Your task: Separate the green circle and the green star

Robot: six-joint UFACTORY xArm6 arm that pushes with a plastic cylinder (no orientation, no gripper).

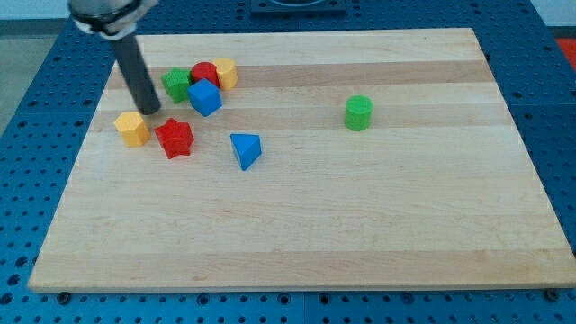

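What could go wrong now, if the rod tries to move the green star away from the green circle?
1. The green star touches the red block and blue cube, so a push may drag them too.
2. My tip stands close to the yellow block and red star, and may knock them.
3. The green circle already lies far off; pushing the star toward the view's right would undo that.

Wooden board (360, 225): seven blocks clustered upper left; green circle (358, 112) apart, right.
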